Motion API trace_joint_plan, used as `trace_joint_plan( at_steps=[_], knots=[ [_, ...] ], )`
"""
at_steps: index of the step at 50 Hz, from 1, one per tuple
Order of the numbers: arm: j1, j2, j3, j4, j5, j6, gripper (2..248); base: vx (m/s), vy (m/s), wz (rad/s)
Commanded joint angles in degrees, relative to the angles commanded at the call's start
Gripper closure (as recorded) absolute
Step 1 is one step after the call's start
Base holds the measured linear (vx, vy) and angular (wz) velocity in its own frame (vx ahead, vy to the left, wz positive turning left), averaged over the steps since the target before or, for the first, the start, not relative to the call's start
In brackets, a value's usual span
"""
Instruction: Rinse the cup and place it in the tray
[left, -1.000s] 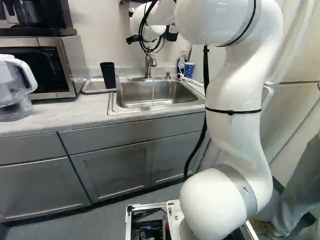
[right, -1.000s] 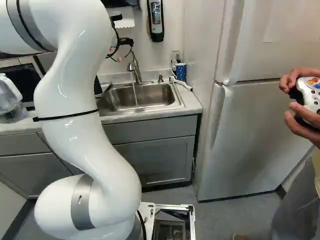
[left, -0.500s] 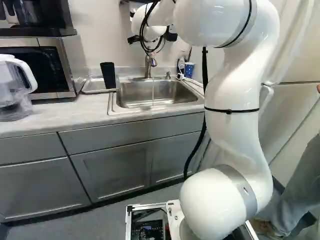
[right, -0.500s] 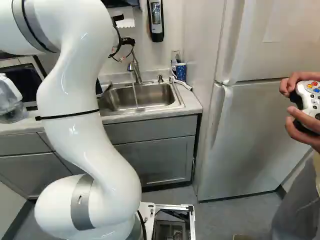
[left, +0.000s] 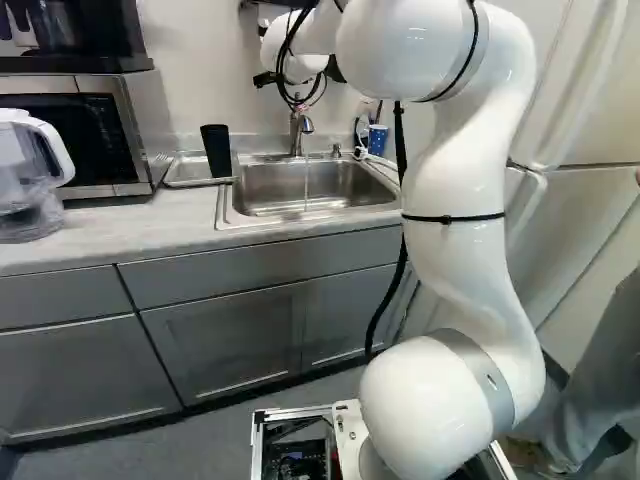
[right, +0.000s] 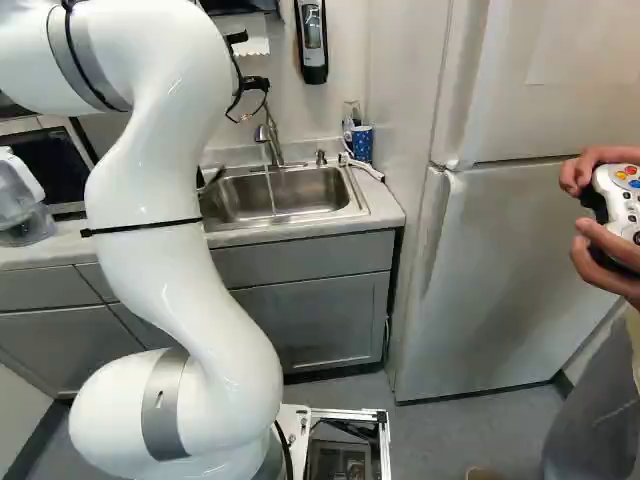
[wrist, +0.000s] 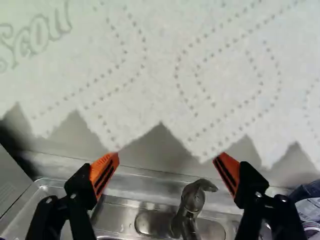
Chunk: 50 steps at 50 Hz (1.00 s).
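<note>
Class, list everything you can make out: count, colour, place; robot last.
Countertop: 1, grey, around sink
Sink: 1, silver
Faucet: 1, silver, behind sink, running
Pump: 1, silver, beside faucet
Tray: 1, silver, beside sink
Tumbler: 1, black, at tray
Patterned cup: 1, blue, near faucet
Microwave: 1, silver, on countertop
Appliance: 1, black, on microwave
Pitcher: 1, clear, by microwave
Cabinets: several, grey, under countertop
Refrigerator: 1, white, beside countertop
Wall dispenser: 1, black, above countertop
Paper towel: 1, white, above faucet
Game controller: 1, white, before refrigerator
Arm: 1, white, before cabinets
Gripper: 1, black, open, by paper towel
</note>
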Motion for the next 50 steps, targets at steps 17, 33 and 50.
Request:
trace_joint_plan(
  at_steps=[17,33,50],
  knots=[
    [0.23,0.07,0.08,0.00,0.00,0.00,3,0.000,0.000,0.000],
    [-0.57,0.89,1.84,0.00,0.00,0.00,3,0.000,0.000,0.000],
    [-0.64,0.92,1.99,0.00,0.00,0.00,3,0.000,0.000,0.000]
  ],
)
